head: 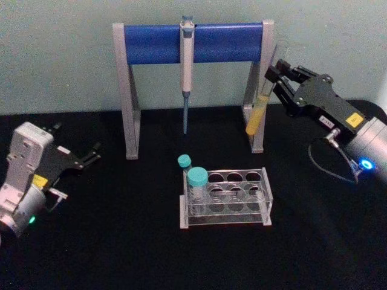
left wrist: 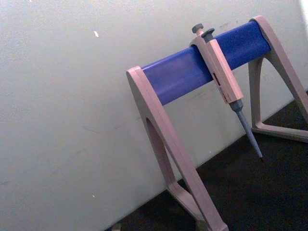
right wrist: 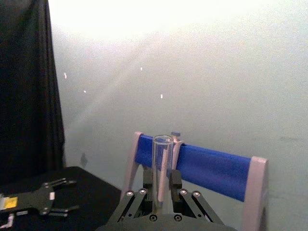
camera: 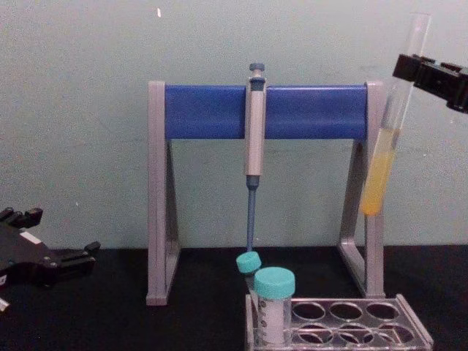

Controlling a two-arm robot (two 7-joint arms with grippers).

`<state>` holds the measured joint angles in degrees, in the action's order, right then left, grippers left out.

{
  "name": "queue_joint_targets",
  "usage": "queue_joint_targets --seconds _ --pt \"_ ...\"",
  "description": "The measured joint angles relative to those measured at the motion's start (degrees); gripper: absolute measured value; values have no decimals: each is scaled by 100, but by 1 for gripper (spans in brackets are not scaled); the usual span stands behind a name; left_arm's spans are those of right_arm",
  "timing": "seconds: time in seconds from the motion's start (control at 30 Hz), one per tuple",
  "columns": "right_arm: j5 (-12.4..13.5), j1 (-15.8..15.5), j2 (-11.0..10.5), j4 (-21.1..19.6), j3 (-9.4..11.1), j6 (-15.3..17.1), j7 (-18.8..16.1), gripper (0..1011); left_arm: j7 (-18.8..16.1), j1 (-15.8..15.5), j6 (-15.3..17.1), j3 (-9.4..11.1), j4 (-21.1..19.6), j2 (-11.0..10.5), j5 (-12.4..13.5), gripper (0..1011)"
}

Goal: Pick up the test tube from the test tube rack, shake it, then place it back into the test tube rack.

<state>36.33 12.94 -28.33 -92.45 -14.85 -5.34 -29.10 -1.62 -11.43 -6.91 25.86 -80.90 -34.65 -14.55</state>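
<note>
My right gripper [head: 276,76] is shut on the test tube [head: 263,96] and holds it in the air at the far right, well above and behind the test tube rack [head: 266,192]. The tube is tilted, with its open end up and its yellow-orange liquid in the lower part. In the chest view the test tube [camera: 385,142] hangs in front of the stand's right leg, with the right gripper [camera: 417,69] clamped near its top. The right wrist view has the clear test tube [right wrist: 161,166] between the fingers [right wrist: 174,182]. My left gripper [head: 75,140] rests open at the left, low over the table.
Two teal-capped tubes [head: 197,179] stand in the rack's left holes; the other holes are free. Behind the rack stands a grey-and-blue pipette stand [head: 151,43] with a pipette [head: 187,75] hanging from its bar. The table is black, with a pale wall behind it.
</note>
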Motion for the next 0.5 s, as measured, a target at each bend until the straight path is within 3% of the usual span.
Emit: queue_joint_targets --seconds 0.5 --pt "-288 -30 33 19 0 -292 24 220 0 0 0 0 0 0 0 1001"
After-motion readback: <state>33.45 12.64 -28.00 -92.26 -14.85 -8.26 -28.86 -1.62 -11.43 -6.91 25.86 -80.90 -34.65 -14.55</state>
